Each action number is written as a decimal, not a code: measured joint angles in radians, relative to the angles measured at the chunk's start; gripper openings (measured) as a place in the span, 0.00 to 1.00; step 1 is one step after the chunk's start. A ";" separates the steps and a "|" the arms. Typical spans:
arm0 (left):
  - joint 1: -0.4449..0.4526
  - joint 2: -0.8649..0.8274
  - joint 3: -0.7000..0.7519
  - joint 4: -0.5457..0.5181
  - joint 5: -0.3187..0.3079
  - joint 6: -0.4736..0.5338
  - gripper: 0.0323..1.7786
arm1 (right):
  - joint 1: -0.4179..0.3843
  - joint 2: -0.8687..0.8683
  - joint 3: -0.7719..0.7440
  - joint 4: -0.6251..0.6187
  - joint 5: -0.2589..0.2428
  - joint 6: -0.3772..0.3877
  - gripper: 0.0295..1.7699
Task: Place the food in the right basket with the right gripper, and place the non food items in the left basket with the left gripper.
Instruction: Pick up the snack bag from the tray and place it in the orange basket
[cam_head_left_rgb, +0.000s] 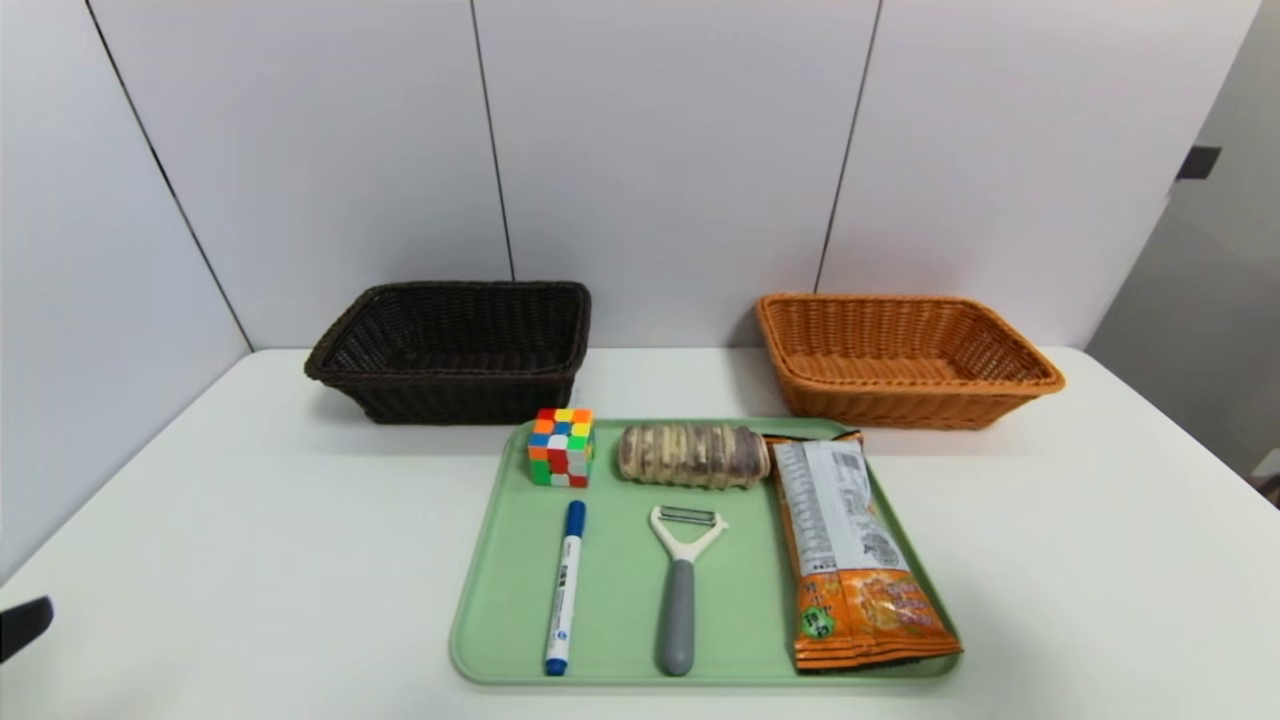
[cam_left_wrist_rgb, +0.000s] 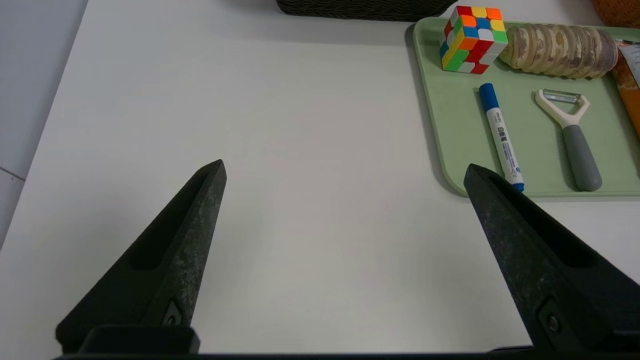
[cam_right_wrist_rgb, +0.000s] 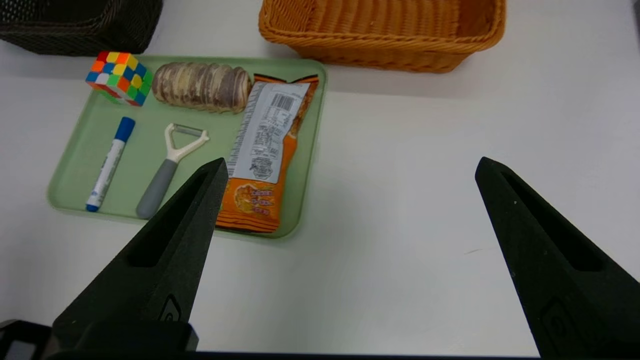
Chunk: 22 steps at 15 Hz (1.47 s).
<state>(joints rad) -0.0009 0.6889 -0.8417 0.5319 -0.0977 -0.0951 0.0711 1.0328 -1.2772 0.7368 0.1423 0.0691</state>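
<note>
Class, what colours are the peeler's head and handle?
The peeler has a white head and a grey handle, best seen in the head view.

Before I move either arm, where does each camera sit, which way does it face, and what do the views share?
Head: on the robot's head, facing forward and down at the green rectangular tray; one dark fingertip shows at left.
Left wrist: on the left arm, looking down at white tabletop; the black left gripper, open, frames it.
Right wrist: on the right arm, looking down at tabletop beside the tray; the black right gripper, open, frames it.
Both wrist views share the multicoloured puzzle cube and the grey-handled white peeler.
</note>
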 joint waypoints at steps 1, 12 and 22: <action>0.000 0.063 -0.038 0.000 -0.002 -0.004 0.95 | 0.034 0.096 -0.108 0.076 -0.003 0.039 0.97; -0.082 0.455 -0.167 -0.030 0.001 -0.141 0.95 | 0.453 0.871 -0.620 0.510 -0.090 0.509 0.97; -0.109 0.494 -0.164 -0.146 0.006 -0.141 0.95 | 0.460 1.088 -0.643 0.509 -0.186 0.512 0.97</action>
<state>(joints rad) -0.1096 1.1830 -1.0060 0.3857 -0.0913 -0.2357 0.5306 2.1204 -1.9204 1.2455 -0.0440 0.5811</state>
